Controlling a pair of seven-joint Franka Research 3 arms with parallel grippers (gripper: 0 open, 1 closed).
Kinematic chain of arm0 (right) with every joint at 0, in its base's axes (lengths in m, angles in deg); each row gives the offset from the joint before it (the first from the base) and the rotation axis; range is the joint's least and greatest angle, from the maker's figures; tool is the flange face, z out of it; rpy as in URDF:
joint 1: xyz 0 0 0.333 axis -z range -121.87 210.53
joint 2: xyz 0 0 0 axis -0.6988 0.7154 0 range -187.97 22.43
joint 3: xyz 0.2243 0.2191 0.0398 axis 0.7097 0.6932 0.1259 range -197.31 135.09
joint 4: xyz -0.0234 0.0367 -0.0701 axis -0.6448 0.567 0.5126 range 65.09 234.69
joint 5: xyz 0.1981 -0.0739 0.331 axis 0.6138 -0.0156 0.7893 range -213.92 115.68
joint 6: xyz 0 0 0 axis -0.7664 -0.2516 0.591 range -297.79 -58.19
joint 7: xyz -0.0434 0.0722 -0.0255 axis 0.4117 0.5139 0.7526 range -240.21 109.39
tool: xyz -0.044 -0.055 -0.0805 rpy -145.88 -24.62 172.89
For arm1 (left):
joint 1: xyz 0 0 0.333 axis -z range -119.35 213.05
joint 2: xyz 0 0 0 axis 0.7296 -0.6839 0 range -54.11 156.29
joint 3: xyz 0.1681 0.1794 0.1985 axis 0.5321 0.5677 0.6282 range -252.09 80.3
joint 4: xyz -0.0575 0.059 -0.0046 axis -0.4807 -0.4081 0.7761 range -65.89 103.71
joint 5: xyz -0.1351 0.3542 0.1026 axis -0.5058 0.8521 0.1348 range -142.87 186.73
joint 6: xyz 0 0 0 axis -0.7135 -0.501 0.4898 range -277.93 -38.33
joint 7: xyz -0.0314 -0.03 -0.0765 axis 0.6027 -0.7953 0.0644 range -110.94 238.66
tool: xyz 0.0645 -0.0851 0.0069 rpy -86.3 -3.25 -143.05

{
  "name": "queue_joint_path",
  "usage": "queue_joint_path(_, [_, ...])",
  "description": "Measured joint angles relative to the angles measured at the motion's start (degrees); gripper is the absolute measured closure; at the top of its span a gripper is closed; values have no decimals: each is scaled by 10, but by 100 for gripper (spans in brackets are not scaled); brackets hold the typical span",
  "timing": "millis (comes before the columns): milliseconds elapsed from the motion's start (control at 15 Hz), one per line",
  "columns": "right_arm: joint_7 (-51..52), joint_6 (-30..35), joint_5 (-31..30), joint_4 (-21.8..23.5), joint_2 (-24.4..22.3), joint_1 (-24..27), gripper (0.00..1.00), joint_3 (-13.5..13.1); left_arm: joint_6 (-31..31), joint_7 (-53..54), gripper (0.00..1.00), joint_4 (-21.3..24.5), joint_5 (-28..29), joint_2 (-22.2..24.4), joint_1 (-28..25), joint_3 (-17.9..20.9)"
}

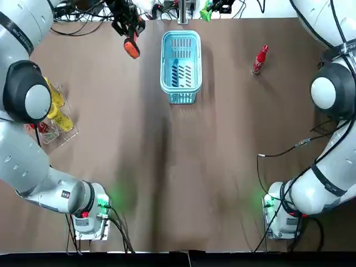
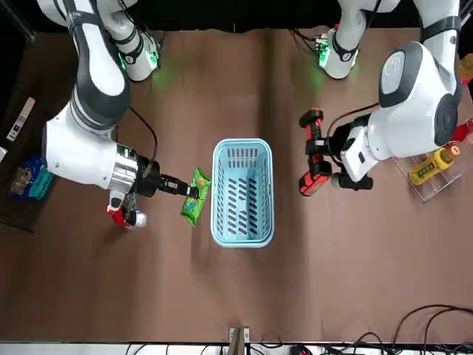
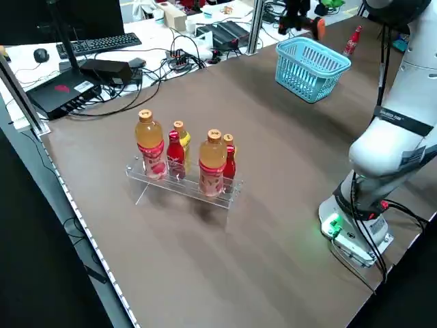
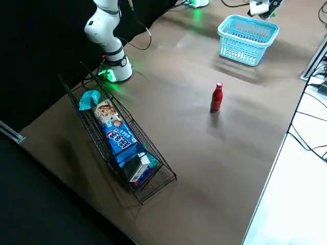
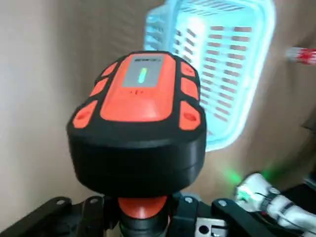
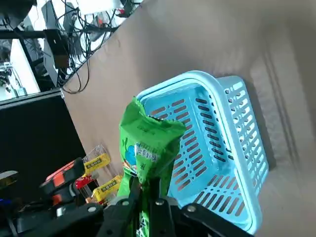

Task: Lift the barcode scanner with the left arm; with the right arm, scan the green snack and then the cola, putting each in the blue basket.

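Two arms are at work; I read the front view across from nine o'clock to three.

Right gripper (image 2: 188, 190): at nine o'clock of the blue basket (image 2: 242, 233). Its fingers pinch the green snack (image 2: 197, 198) by one edge. The packet hangs just beside the basket's outer wall, not inside it.

Cola (image 1: 259, 60): stands upright on the table (image 2: 236, 296), also at nine o'clock of the basket. It is farther out than the snack, and the right wrist partly hides it from me.

Barcode scanner (image 2: 310, 181): at three o'clock of the basket, near it but apart, held above the table. My left wrist view shows its orange-and-black head turned toward the basket, with a green light lit on its top face.

Left gripper (image 2: 324, 157): just past the scanner, with its fingers pressed against the scanner's handle from both sides.

Bottle rack (image 2: 436, 166): at the three o'clock edge, well apart from the basket, holding upright drink bottles.
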State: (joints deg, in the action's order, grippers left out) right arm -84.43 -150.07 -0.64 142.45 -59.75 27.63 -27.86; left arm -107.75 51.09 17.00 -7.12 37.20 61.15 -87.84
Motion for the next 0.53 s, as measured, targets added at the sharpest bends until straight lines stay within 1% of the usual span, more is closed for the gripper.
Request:
queue_joint_path(67, [13,-1,5,7,1,1,91,0,0,-10,67,-5,-20,0,1,-5])
queue_joint_path(133, [38,-1,9,23,1,4,91,-2,0,-28,67,-12,-75,0,2,-14])
queue_joint_path(267, [59,-1,15,35,1,6,91,-2,-4,-33,67,-12,-138,-2,4,-17])
queue_joint_path(467, [73,-1,25,40,1,2,91,0,-30,-34,67,-14,-220,-17,5,-24])
queue_joint_path(533, [75,-1,38,40,1,-2,91,1,-41,-34,67,-16,-241,-25,5,-29])
